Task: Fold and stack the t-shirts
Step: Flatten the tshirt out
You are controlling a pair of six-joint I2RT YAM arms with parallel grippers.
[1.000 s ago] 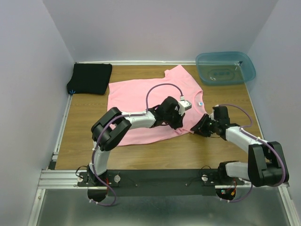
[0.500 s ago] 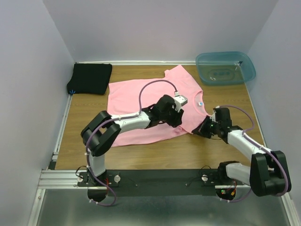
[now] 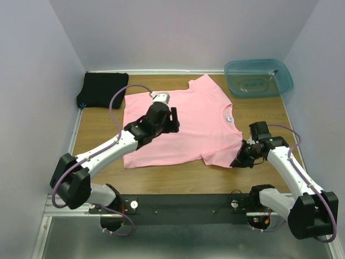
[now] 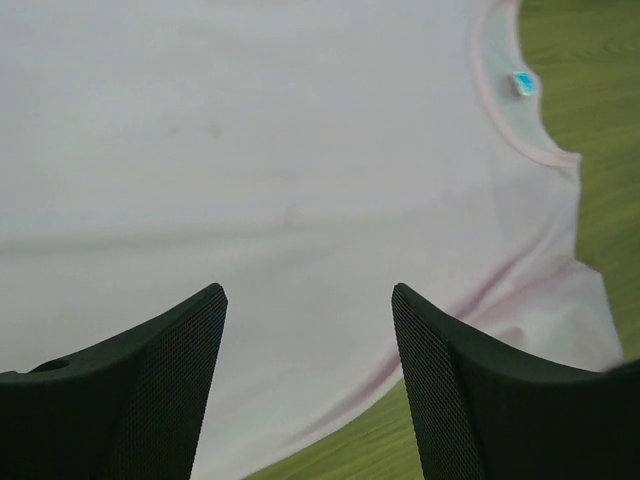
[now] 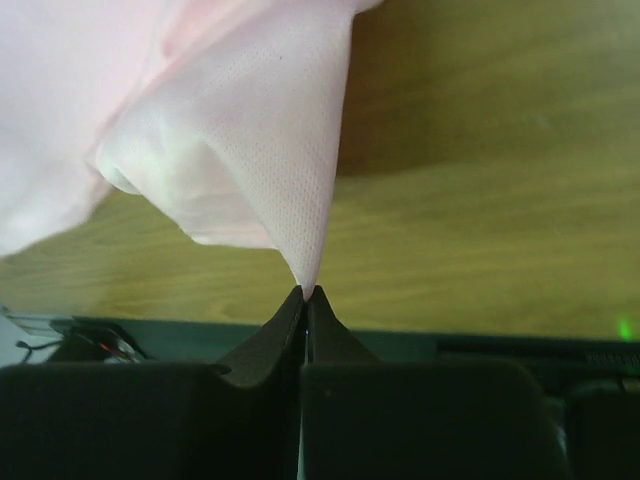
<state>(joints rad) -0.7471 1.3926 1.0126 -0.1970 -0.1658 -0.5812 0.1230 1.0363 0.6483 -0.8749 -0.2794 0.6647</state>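
Limp, light-looking pink t-shirt (image 3: 183, 121) tents from its lower-right sleeve tip, pinched in the right gripper (image 5: 305, 292); fingers of the left gripper (image 4: 310, 330) stand apart.

Pink t-shirt (image 4: 300, 150) cropped by frame; neck label (image 4: 522, 83) unreadable.

Lab booth: blank white walls (image 3: 183, 32), wooden tabletop (image 3: 102, 145), aluminium rails (image 3: 70, 202).

I had the left arm (image 3: 108, 152) reaching far forward, left gripper (image 4: 310, 300) spread wide — the right arm (image 3: 291, 170) bent low, right gripper (image 5: 305, 292) pinched tight together.
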